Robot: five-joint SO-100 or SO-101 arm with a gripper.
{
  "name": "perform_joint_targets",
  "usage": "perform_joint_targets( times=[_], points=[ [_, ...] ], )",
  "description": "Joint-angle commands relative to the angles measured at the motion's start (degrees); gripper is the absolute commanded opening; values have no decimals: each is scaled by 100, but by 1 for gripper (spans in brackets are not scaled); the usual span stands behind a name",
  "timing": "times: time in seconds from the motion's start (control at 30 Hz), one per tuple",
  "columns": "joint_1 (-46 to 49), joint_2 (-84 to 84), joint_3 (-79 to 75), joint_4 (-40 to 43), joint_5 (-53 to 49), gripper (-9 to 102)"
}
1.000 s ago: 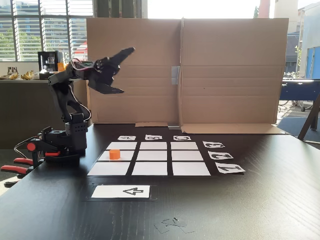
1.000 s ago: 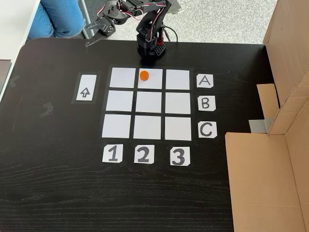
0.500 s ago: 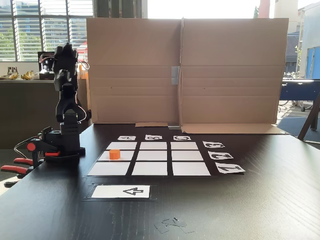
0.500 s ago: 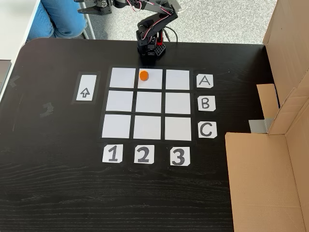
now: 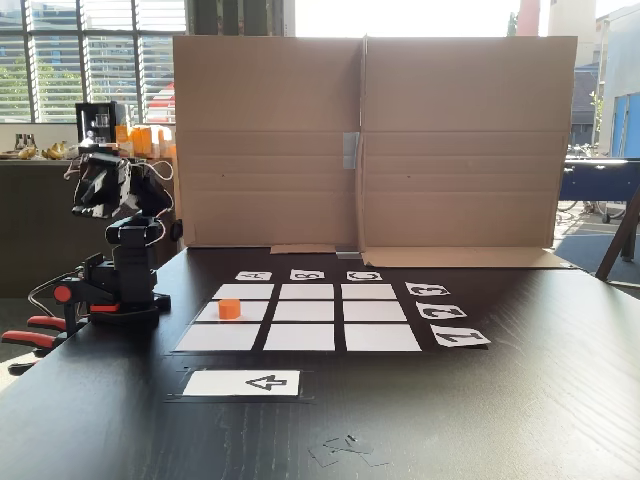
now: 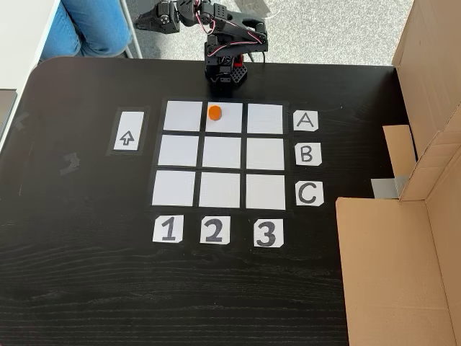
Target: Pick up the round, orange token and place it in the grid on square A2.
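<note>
My hand (image 6: pixel 148 19) is out to the side of my base, off the far edge of the table (image 6: pixel 79 238), and it is hard to read. In a fixed view it shows only as a dark cluster at (image 5: pixel 88 190), mixed with wires and the dark counter behind. In the other fixed view the fingers sit against grey floor near a person's blue-clad leg (image 6: pixel 90 25), too small to resolve. I cannot tell whether my fingers are apart or together; nothing shows between them.

The token (image 6: pixel 215 112) lies flat on square A2 (image 6: pixel 232 122), the middle cell of the row beside the A label, within the grid (image 6: pixel 178 153). From the low fixed view the token (image 5: pixel 229 309) sits in the left column, middle cell, and the labels there read mirrored and foreshortened.

Against half a second ago, my arm has dropped from its tall, upright reach into a low crouch over the base, and the hand has swung nearer the base. The token has not moved, nor has the arrow card (image 6: pixel 127 130).
</note>
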State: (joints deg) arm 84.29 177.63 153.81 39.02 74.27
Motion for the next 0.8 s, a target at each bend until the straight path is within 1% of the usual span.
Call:
perform_joint_targets(
  times=[0.0, 0.2, 0.4, 0.77],
  points=[
    [290, 536, 404, 114, 53, -1],
    [738, 879, 712, 475, 53, -1],
    [905, 1169, 1151, 800, 35, -1],
    [1107, 1301, 1775, 686, 9, -1]
  ],
)
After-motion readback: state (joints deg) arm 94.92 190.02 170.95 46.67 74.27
